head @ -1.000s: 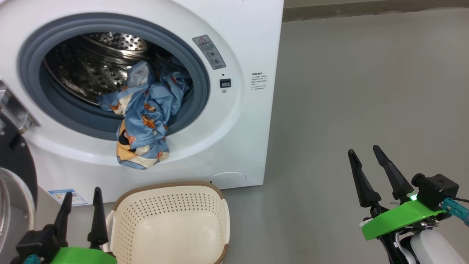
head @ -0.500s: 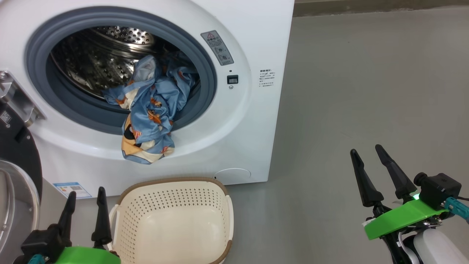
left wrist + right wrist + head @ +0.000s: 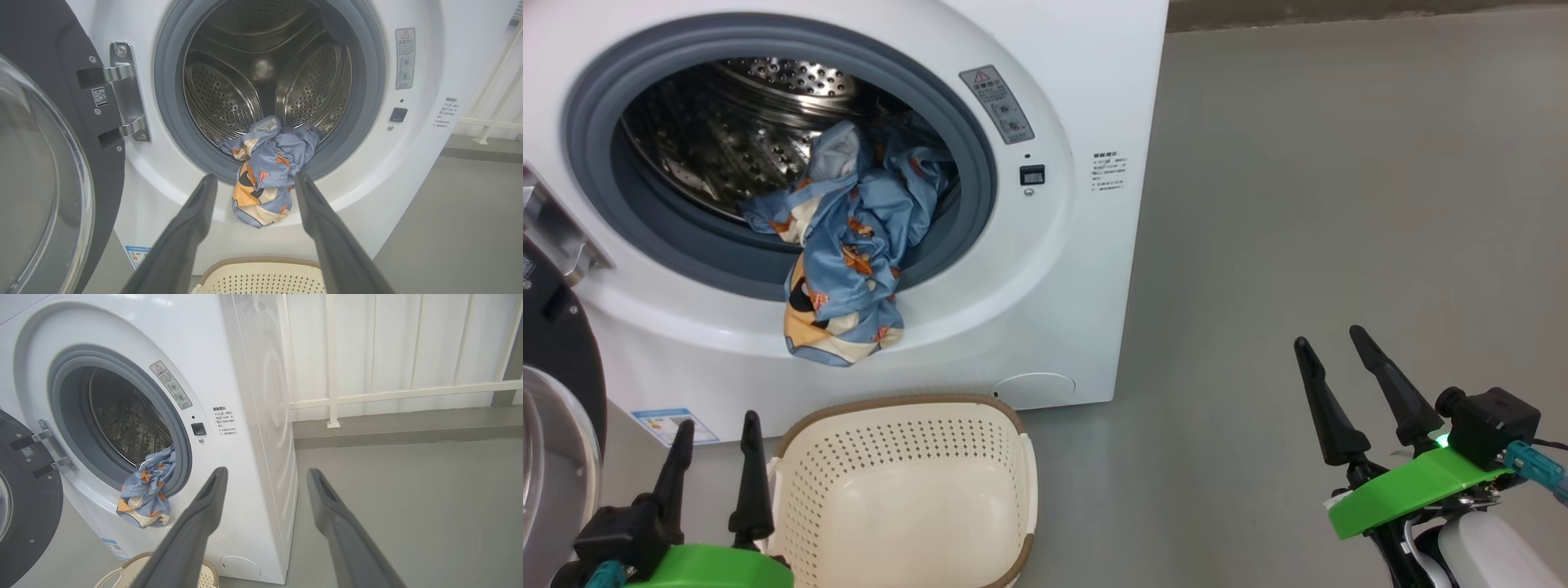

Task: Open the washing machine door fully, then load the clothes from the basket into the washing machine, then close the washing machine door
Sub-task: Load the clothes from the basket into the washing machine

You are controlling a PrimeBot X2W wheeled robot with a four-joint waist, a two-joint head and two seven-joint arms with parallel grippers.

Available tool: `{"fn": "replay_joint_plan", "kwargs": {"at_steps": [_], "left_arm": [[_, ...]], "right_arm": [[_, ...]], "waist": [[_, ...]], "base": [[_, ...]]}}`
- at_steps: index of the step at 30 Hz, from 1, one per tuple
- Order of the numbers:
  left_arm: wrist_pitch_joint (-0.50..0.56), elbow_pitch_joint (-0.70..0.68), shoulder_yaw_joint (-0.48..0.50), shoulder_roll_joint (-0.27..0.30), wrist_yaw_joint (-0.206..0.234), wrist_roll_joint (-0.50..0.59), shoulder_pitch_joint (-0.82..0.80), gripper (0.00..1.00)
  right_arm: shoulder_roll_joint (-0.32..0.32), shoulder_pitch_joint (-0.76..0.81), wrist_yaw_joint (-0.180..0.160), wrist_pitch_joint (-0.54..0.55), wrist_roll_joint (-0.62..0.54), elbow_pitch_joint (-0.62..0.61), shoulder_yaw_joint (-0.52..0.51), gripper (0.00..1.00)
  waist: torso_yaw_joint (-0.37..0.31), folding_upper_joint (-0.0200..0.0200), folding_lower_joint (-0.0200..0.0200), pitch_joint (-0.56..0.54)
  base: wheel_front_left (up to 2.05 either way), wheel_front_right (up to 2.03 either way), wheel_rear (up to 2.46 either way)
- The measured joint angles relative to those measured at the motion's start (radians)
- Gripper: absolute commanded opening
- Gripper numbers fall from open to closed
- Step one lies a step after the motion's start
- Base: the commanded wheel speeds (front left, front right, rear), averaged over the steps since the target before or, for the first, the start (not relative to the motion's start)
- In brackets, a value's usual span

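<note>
Washing machine (image 3: pixel 1086 82) stands far left in the scene, mouth wide open. Washing machine door (image 3: pixel 560 359) is swung out to the left on its metal hinge (image 3: pixel 124 94); black rim & clear bowl window show at the left edge of the head view.

Clothes (image 3: pixel 849 253): a blue bear-print bundle lies at the front of the steel drum (image 3: pixel 711 155), low & right of centre in the opening. Part of it spills over the grey seal (image 3: pixel 974 155) & hangs down the white front, outside the drum.

Basket (image 3: pixel 898 402) sits on the grey floor (image 3: pixel 1339 204) just in front of the machine, below the hanging cloth & apart from it; its cream bottom shows.

Left gripper (image 3: pixel 719 420) is near left, just beside the basket's left side, fingers pointing toward the machine, jaws released & spread wide, grasping nothing. In the left wrist view its two fingers frame the hanging cloth w/o touching it.

Right gripper (image 3: pixel 1330 337) is near right, well apart from machine & basket, over bare floor, jaws likewise released & spread.

Blue label sticker (image 3: pixel 674 425) sits low on the machine's front, left side, near the door. White railing (image 3: pixel 388 394) runs along the far wall, right of the machine
</note>
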Motion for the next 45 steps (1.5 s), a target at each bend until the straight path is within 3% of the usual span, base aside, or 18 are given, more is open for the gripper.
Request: {"fn": "replay_joint_plan", "kwargs": {"at_steps": [13,29,45], "left_arm": [[0.015,0.109,-0.008,0.007,-0.014,0.014,-0.082,1.00],[0.072,0.552,-0.041,0.042,-0.058,-0.071,-0.474,1.00],[0.071,0.826,-0.051,0.127,-0.060,-0.125,-0.721,1.00]], "right_arm": [[-0.006,-0.020,0.000,0.000,0.000,-0.003,0.023,1.00],[0.001,-0.116,0.000,0.000,-0.009,-0.040,0.010,1.00],[0.057,-0.184,0.000,0.000,-0.018,-0.074,-0.014,1.00]], "waist": [[-0.025,0.0000,0.0000,0.041],[-0.095,0.0000,0.0001,0.211],[-0.206,0.0000,0.0001,0.383]], "base": [[0.00,0.00,0.00],[0.00,0.00,0.00],[0.00,0.00,0.00]]}}
